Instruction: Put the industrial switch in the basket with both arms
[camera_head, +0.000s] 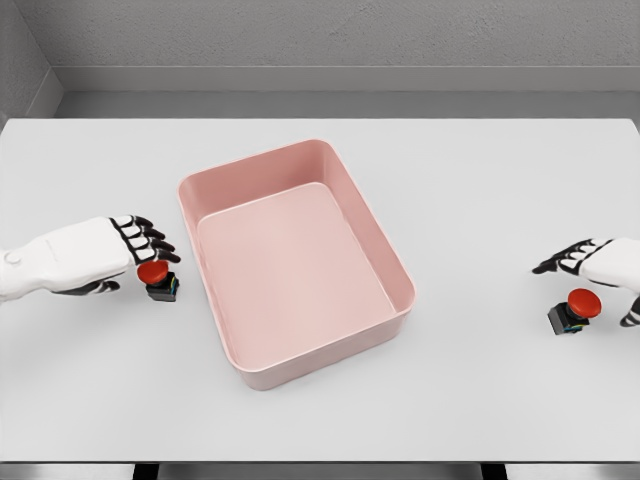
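Observation:
Two industrial switches with red mushroom buttons on black bases stand on the white table. The left switch (158, 279) sits just left of the pink basket (375, 232), and my left hand (135, 258) hovers over it with fingers spread around the red cap, not closed on it. The right switch (574, 310) stands near the table's right edge. My right hand (590, 275) is above and beside it, fingers spread, thumb low at the picture's edge, holding nothing. The basket holds nothing.
The basket lies tilted in the middle of the white table (480, 180). A grey wall rises behind the table's far edge. The front table edge runs along the bottom of the view.

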